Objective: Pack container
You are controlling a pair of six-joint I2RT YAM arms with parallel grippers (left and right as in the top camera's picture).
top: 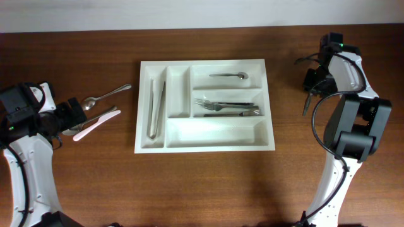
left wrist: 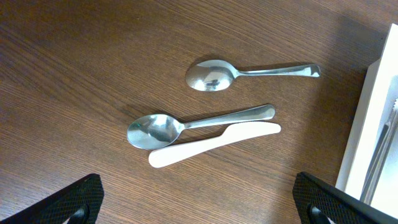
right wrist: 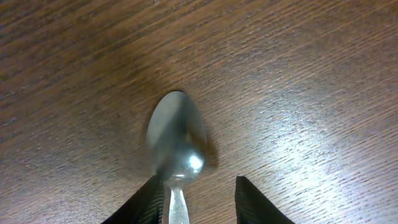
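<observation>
Wooden table (top: 202, 189); left tool (left wrist: 199, 202) spread wide, right tool (right wrist: 199, 199) straddles spoon (right wrist: 177, 140), handle cut off, grip unclear

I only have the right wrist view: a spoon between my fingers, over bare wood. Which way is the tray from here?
Observer: The container sits mid-table, to the left of the right gripper.
Operator: Which compartment takes spoons?
Observer: A packed spoon lies alone in the long compartment farthest from the robot.
Operator: Anything unpacked on the other side?
Observer: Yes. A loose spoon, a second loose spoon and a white knife lie on the table in front of the open left gripper.
</observation>
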